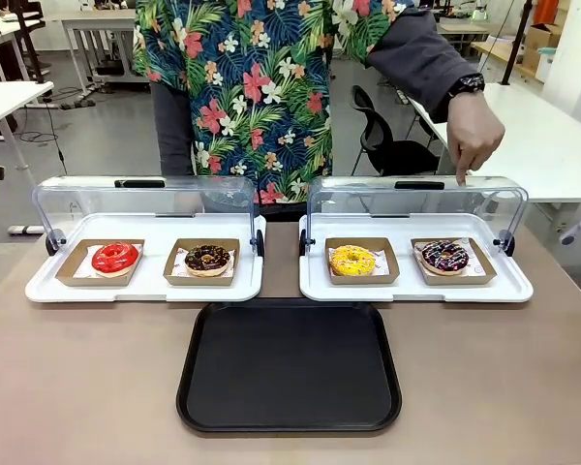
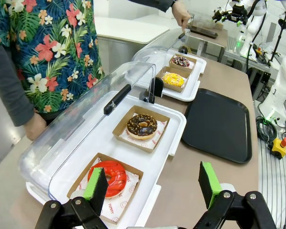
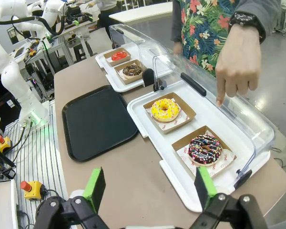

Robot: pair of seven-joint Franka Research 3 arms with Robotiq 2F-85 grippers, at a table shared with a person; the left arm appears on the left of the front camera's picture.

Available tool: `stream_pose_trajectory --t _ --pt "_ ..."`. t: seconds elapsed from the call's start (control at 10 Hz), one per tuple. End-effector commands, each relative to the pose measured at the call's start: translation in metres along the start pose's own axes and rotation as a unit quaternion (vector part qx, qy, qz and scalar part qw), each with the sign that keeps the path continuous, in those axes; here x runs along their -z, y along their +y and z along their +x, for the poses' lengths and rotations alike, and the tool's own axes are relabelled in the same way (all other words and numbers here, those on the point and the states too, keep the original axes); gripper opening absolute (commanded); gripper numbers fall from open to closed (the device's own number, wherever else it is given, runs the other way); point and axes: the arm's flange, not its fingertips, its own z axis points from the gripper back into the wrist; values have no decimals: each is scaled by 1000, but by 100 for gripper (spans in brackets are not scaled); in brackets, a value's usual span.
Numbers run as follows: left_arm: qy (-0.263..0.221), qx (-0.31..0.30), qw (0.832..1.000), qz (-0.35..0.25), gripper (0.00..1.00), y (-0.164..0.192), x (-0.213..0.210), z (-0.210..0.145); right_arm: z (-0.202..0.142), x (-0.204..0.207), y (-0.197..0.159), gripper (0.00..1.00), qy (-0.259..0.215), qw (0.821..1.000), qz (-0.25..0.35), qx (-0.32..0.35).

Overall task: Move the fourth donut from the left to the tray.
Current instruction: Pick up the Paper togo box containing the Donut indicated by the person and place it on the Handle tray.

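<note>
While the fourth donut (image 1: 445, 257) sits in its brown cardboard holder (image 1: 484, 276) at the right end of the right-hand white display tray (image 1: 416, 289), the front view shows no grasp begun. The clear lid (image 1: 416, 199) is tipped up behind it, and the person's hand (image 1: 474, 131) points a finger down at the lid's top edge, above that donut. The black tray (image 1: 289, 312) lies bare on the table (image 1: 77, 387), in the middle and just beside the display trays

In the left wrist view, the left gripper (image 2: 151, 186) hangs with its green pads spread wide and nothing between them, high up and well short of the red donut (image 2: 113, 172). The fourth donut (image 2: 181, 61) is at the far end of the row, well apart from this gripper

In the right wrist view, the right gripper (image 3: 149, 187) is likewise wide and empty, held high up and well back from the display tray. The fourth donut (image 3: 205, 149) lies ahead and a little to the right of its line, beside the yellow donut (image 3: 164, 109), with the black tray (image 3: 97, 121) off to the left. I judge the step in hand to be the approach, and the right arm the better placed. The next move calls for going forward and down with the jaws either side of the holder, closing gently so the glaze is not crushed, then lifting clear of the rim, the lid and the pointing hand (image 3: 238, 67) before crossing to the tray
</note>
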Motion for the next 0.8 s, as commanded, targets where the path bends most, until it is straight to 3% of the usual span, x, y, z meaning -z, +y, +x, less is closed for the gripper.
stream_pose_trajectory --t 0.0,0.7 --pt "4 1 1000 0 100 0 0 1 2 0 -2 100 -13 1000 0 -13" --pt "4 1 1000 0 100 0 0 1 0 0 0 100 0 1000 0 0"
